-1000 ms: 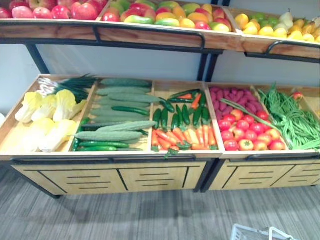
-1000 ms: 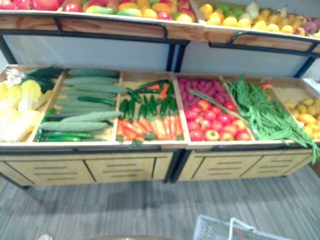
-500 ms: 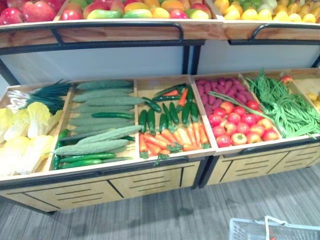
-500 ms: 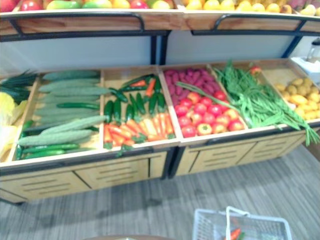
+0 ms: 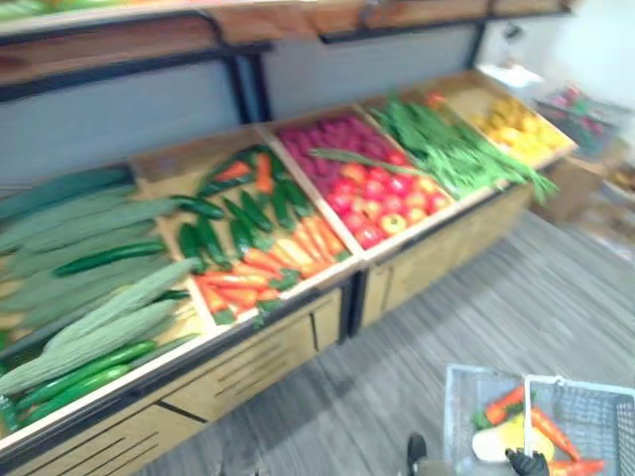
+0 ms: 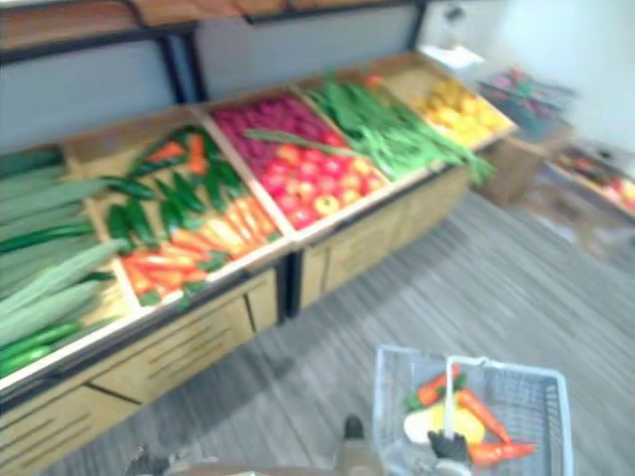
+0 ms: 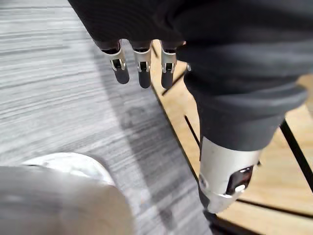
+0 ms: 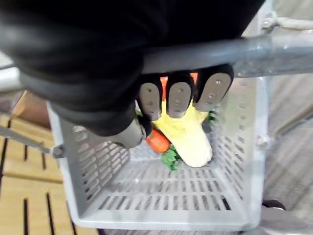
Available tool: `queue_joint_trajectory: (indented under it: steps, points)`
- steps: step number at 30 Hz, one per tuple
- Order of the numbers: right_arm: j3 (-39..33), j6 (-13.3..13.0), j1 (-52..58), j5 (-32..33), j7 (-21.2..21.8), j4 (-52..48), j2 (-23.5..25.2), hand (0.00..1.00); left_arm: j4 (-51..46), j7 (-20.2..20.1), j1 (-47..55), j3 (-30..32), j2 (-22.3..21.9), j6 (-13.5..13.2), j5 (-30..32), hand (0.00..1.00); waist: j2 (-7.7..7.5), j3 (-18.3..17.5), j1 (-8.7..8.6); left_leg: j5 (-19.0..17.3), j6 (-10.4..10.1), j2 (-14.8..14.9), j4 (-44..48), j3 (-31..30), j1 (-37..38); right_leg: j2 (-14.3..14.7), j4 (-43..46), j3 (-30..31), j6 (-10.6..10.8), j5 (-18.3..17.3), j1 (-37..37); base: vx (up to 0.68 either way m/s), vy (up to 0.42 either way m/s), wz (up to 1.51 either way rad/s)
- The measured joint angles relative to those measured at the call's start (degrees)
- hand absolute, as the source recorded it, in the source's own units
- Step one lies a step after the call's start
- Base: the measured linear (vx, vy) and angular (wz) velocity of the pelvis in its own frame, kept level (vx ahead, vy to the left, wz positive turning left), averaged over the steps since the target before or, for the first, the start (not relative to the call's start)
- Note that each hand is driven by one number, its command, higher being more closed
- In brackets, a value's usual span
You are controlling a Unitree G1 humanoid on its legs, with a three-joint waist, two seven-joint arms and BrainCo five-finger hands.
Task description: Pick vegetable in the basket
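Observation:
A white plastic basket (image 6: 391,399) hangs low on my right, above the grey floor. Inside lie carrots (image 6: 438,385) and a pale yellow leafy vegetable (image 8: 189,141). My right hand (image 8: 178,98) has its fingers curled round the basket's grey handle (image 8: 279,48); the same hand (image 6: 449,446) shows at the handle's near end. My left hand (image 7: 142,66) hangs beside the wooden stand with straight fingers and holds nothing.
The wooden produce stand (image 5: 253,362) runs along the left. It holds cucumbers (image 5: 99,256), carrots (image 5: 253,266), tomatoes (image 5: 382,196) and green beans (image 5: 446,149). More crates of produce (image 6: 585,174) stand on the floor at the far right.
The whole picture has swung right and down, so the camera moved. The basket now shows more fully, with its contents in sight.

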Motion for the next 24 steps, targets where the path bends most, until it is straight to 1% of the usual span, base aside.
queue_joint_trajectory:
  steps: [1, 2, 3, 4, 5, 6, 7, 8, 9, 10, 11, 12, 13, 14, 16, 17, 18, 19, 20, 21, 22, 23, 24]
  points:
    - [0.0, 0.0, 0.3, 0.0, 0.0, 0.0, 0.2, 1.0, -0.2, 0.0, 0.0, -0.1, 0.0, 0.0, 0.0, 0.0, -0.07, 0.0, -0.02, 0.6, 0.1, 0.1, -0.9, 1.8, 0.6, -0.8, 2.9, -1.9, -0.3, -1.2, 0.5, -0.26, 0.116, -1.63]
    - [0.5, 0.2, 1.1, -0.1, -0.2, 0.4, 0.1, 1.0, 0.0, -0.1, 0.3, -0.1, 0.5, 0.3, 0.0, 0.0, -0.08, 0.0, -0.07, 2.8, 0.5, 0.3, -3.5, 6.8, 2.0, -3.0, 7.4, -4.6, -0.5, -2.9, 3.2, -0.16, 0.033, -1.26]
    - [0.5, 0.2, 1.0, -0.1, -0.2, 0.6, 0.1, 1.0, 0.0, -0.1, 0.3, -0.1, 0.5, 0.3, -0.1, 0.0, -0.07, 0.0, -0.06, 3.2, 0.4, 0.3, -3.9, 7.5, 2.1, -3.3, 7.8, -4.7, -0.2, -3.2, 3.7, -0.21, -0.026, -1.41]
    - [0.5, 0.3, 1.0, -0.1, -0.2, 2.1, 0.1, 1.0, 0.0, -0.1, 0.2, -0.1, 1.1, 0.3, -0.1, 0.0, -0.19, -0.1, -0.19, 4.8, 0.3, 0.4, -5.6, 10.1, 2.4, -4.8, 9.1, -4.8, -0.3, -3.3, 5.4, -0.13, -0.087, -0.8]
    - [0.5, 0.4, 1.0, -0.1, -0.3, 2.9, 0.1, 1.0, 0.0, -0.1, 0.2, -0.1, 1.6, 0.3, -0.1, 0.0, -0.33, -0.2, -0.18, 5.7, 0.1, 0.4, -6.3, 11.5, 2.6, -5.6, 9.4, -4.9, -0.2, -3.3, 6.4, -0.16, -0.186, -1.16]
    - [0.5, 0.7, 0.8, -0.1, -0.3, 4.1, 0.1, 1.0, 0.1, -0.1, 0.4, -0.1, 2.5, 0.3, -0.2, 0.0, -0.71, -0.4, -0.11, 7.1, -0.2, 1.0, -6.6, 14.2, 2.5, -7.1, 8.4, -5.2, 0.1, -3.1, 7.8, -0.15, -0.279, -1.24]
    - [0.5, 1.1, 0.4, -0.1, -0.3, 4.6, 0.0, 1.0, 0.4, -0.1, 0.4, 0.4, 3.7, 0.4, -0.2, 0.0, -1.56, -0.6, -0.11, 8.3, -0.6, 1.6, -6.3, 16.2, 2.0, -6.2, 4.9, -5.8, 2.2, -4.4, 7.5, -0.16, -0.304, -1.22]
    - [0.5, 1.3, 0.3, -0.1, -0.3, 4.6, -0.3, 1.0, 1.2, -0.1, 0.1, 0.5, 3.6, 0.5, -0.2, 0.0, -1.44, -0.6, -0.2, 8.8, -0.5, 1.6, -6.8, 16.4, 1.6, -4.5, 2.8, -6.3, 2.4, -4.5, 7.3, -0.2, -0.317, -1.12]
    - [0.3, 1.3, 0.3, -0.1, -0.4, 4.9, -1.1, 1.0, 2.3, -0.2, -0.3, -0.1, 3.0, 0.6, -0.2, 0.0, -0.04, -1.1, -0.11, 9.4, -0.4, 0.9, -8.8, 14.3, 0.2, -1.9, -2.7, -5.7, 2.4, -4.5, 7.6, -0.25, -0.26, -1.15]
    - [0.4, 1.4, 0.0, -0.1, -0.3, 5.7, -2.1, 1.0, 2.3, -0.1, -0.2, -0.1, 2.5, 0.6, -0.2, 0.0, 0.52, -1.3, 0.09, 10.8, -0.9, 0.4, -10.6, 12.9, -0.4, -0.4, -7.6, -5.3, 2.5, -4.5, 7.8, -0.24, -0.262, -1.14]
    - [0.4, 1.6, -0.5, -0.2, -0.4, 6.2, -2.4, 1.0, 2.3, -0.1, -0.3, -0.3, 2.4, 0.6, -0.2, 0.0, 0.52, -1.3, -0.02, 11.5, -0.8, 0.7, -10.6, 13.0, -0.5, 0.2, -9.5, -5.3, 2.7, -4.6, 7.8, -0.17, -0.277, -1.08]
    - [1.0, 2.6, -0.7, -0.5, -0.4, 6.8, -3.2, 1.0, 2.3, -0.1, -0.9, -1.4, 2.1, 0.6, -0.2, 0.0, 0.98, -1.6, -0.03, 12.1, -1.4, 1.3, -10.0, 13.8, -0.5, 1.0, -12.1, -5.6, 3.7, -5.3, 7.9, -0.09, -0.308, -0.73]
    - [1.7, 3.2, -0.4, -0.5, -0.4, 6.9, -3.4, 1.0, 2.3, -0.1, -1.8, -2.1, 1.9, 0.6, -0.2, 0.0, 0.45, -1.2, -0.16, 12.2, -1.5, 2.2, -8.4, 14.8, -0.5, 1.8, -14.5, -5.9, 5.2, -6.3, 8.9, -0.1, -0.337, -0.61]
    - [1.7, 3.3, -0.1, -0.5, -0.4, 6.9, -3.4, 1.0, 2.3, -0.1, -2.2, -2.4, 1.8, 0.5, -0.2, 0.0, 0.47, -1.1, -0.28, 12.2, -1.5, 2.9, -7.6, 15.1, -0.4, 2.3, -15.6, -5.8, 5.3, -6.4, 9.4, -0.1, -0.229, -0.34]
    - [2.2, 3.3, 1.2, -0.5, -0.3, 6.9, -2.8, 1.0, 2.1, -0.1, -2.6, -2.4, 1.1, 0.5, -0.3, 0.0, 1.13, -0.8, -1.3, 12.3, -1.6, 6.4, -3.9, 15.1, -0.2, 4.2, -16.4, -5.7, 5.3, -6.3, 11.1, -0.11, -0.152, -0.15]
    - [3.0, 3.3, 2.1, -0.4, -0.3, 6.9, -2.8, 1.0, 2.2, 0.0, -2.3, -2.4, 0.8, 0.6, -0.3, 0.0, 1.45, -0.6, -2.15, 12.3, -1.7, 8.6, -1.4, 14.8, 0.5, 5.3, -16.5, -5.4, 4.8, -6.7, 11.9, -0.14, -0.124, -0.25]
    - [3.7, 3.2, 2.5, -0.4, -0.4, 6.9, -3.0, 1.0, 2.2, 0.0, -2.0, -2.4, 0.5, 0.6, -0.3, 0.0, 1.86, -0.4, -2.56, 12.6, -1.7, 10.2, 0.6, 14.9, 1.2, 6.1, -16.8, -4.4, 4.2, -7.0, 12.5, -0.14, -0.101, -0.54]
    - [4.1, 3.0, 2.5, -0.4, -0.4, 6.9, -3.6, 1.0, 2.2, 0.0, -1.3, -2.4, 0.0, 0.6, -0.5, 0.0, 2.15, -0.3, -2.77, 13.8, -2.0, 11.6, 2.5, 14.8, 2.2, 6.8, -17.3, -2.1, 4.2, -7.3, 13.0, -0.12, -0.092, -0.92]
    - [5.0, 2.4, 2.4, -0.5, -0.4, 6.8, -4.2, 1.0, 2.0, 0.2, -0.9, -2.3, -0.2, 0.5, -0.8, 0.0, 2.12, -0.3, -2.82, 16.2, -1.8, 11.7, 4.1, 11.8, 2.6, 7.0, -17.5, 0.8, 3.8, -7.1, 13.0, -0.11, -0.114, -1.0]
    - [5.3, 2.1, 2.3, -0.5, -0.4, 6.7, -4.6, 1.0, 1.9, 0.3, -0.6, -2.2, -0.2, 0.5, -0.9, 0.0, 1.79, -0.1, -2.73, 17.5, -1.8, 11.5, 5.0, 9.2, 2.5, 6.9, -17.4, 2.6, 4.1, -6.6, 12.7, -0.06, -0.096, -1.28]
    - [5.5, 1.9, 1.3, -0.5, -0.4, 6.8, -5.6, 1.0, 1.6, 0.5, -0.1, -2.2, -0.5, 0.4, -1.3, 0.0, 1.48, 0.2, -1.77, 17.9, -2.3, 8.7, 5.1, 2.3, 1.8, 6.4, -17.4, 6.6, 3.9, -6.1, 12.1, -0.02, -0.024, -1.46]
    - [5.4, 1.9, 0.3, -0.5, -0.4, 7.0, -6.7, 1.0, 1.4, 1.1, 0.2, -2.1, -1.1, -0.1, -1.3, 0.0, 1.72, 0.3, -1.53, 15.0, -3.3, 3.5, 3.2, -6.6, 1.3, 5.5, -17.8, 10.5, 3.3, -5.4, 11.0, 0.0, 0.032, -1.54]
    - [5.3, 1.9, -0.5, -0.5, -0.6, 7.4, -7.5, 1.0, 1.6, 1.4, 0.3, -2.1, -1.4, -0.2, -1.3, 0.0, 2.02, 0.4, -1.64, 12.0, -3.6, -0.5, 2.1, -12.7, 0.6, 5.3, -18.8, 12.5, 3.2, -4.5, 10.8, 0.0, 0.063, -1.2]
